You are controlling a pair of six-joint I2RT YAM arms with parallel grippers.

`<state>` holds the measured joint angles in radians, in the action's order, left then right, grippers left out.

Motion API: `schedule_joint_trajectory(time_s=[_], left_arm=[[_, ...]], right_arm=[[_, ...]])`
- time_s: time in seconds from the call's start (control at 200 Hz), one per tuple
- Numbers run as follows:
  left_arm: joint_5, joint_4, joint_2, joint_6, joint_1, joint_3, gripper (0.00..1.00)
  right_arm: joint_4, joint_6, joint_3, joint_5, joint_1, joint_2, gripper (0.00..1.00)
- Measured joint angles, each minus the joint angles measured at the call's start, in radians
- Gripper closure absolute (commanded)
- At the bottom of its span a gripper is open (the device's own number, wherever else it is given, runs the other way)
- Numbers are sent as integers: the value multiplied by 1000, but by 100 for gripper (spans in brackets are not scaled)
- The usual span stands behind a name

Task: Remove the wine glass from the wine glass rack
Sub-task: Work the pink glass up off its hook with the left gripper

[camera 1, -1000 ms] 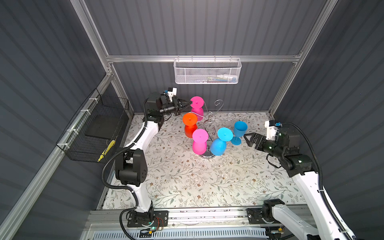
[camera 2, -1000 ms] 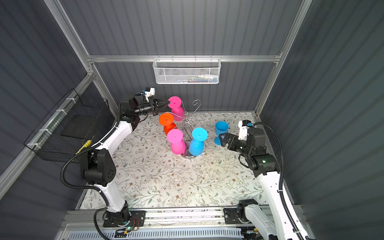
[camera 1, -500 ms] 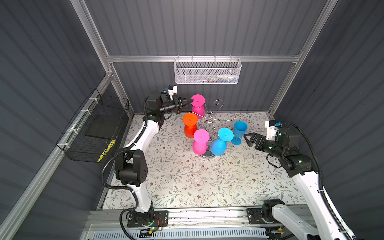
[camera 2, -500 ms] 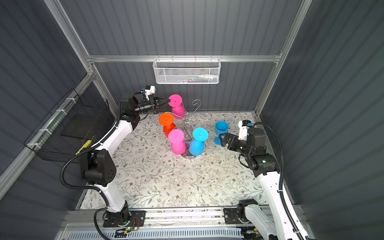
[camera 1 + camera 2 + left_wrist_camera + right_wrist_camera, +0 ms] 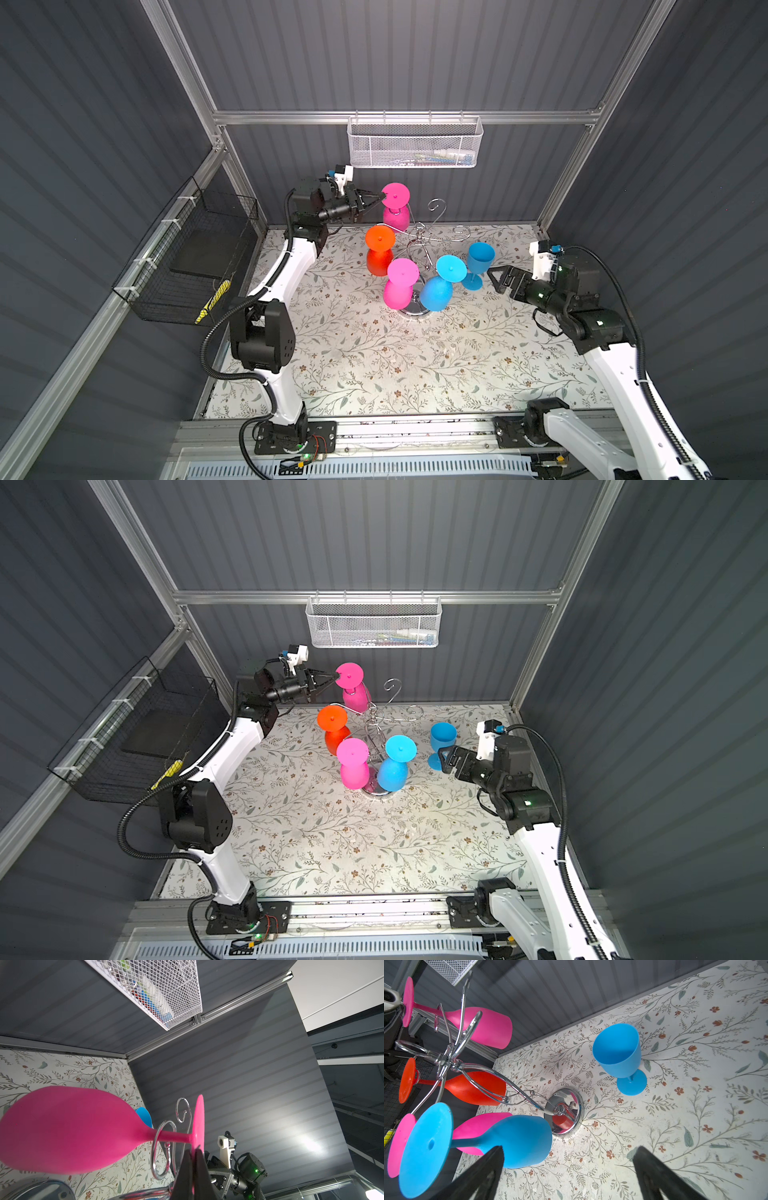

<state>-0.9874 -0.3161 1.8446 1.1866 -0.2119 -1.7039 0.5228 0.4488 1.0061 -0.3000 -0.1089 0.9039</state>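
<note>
The wine glass rack [image 5: 420,237] is stood upright on its round mirror-like base. It is a chrome wire stand, made up of a twisted stem and scroll-ended arms. Four glasses are hung from it by their stems, bowls down:

- the back pink wine glass [image 5: 395,216]
- the orange wine glass [image 5: 379,262]
- the front pink wine glass [image 5: 398,291]
- the hanging blue wine glass [image 5: 436,293]

The back pink wine glass's stem is threaded through a scroll loop. The rim of its flat foot is pinched in the closed left gripper [image 5: 194,1151]. The upright blue wine glass [image 5: 480,259] is stood off the rack, beside it.
</note>
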Motion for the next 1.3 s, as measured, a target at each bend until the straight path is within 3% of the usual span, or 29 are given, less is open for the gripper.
schedule_joint_trajectory(time_s=[0.635, 1.301], left_arm=[[-1, 70, 0, -58, -49, -30, 100], [-13, 133, -64, -80, -50, 50, 100]], right_arm=[[0, 0, 0, -5, 0, 0, 1], [1, 0, 0, -7, 0, -9, 1]])
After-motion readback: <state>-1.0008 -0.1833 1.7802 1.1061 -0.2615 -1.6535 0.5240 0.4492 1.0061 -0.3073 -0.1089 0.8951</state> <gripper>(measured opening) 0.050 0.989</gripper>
